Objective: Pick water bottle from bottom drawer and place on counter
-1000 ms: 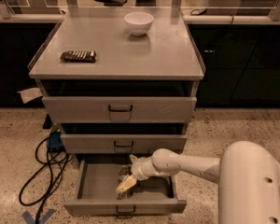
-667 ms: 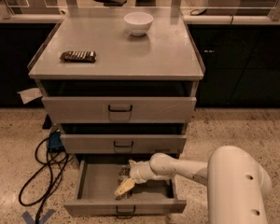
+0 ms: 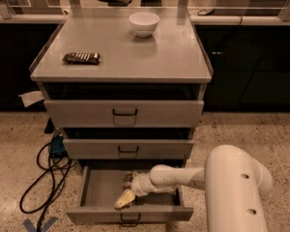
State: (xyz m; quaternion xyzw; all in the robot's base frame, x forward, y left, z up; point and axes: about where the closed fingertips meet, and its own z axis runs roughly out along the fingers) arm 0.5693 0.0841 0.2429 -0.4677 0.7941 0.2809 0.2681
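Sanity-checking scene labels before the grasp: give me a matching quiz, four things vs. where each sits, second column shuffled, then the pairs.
Things:
1. white bowl
2. striped packet
3. gripper
4. black cable

Places:
A. inside the open bottom drawer
B. on the floor, left of the bottom drawer
C. on the counter, back middle
D. on the counter, front left

Pairs: 1-C, 2-D, 3-A, 4-B.
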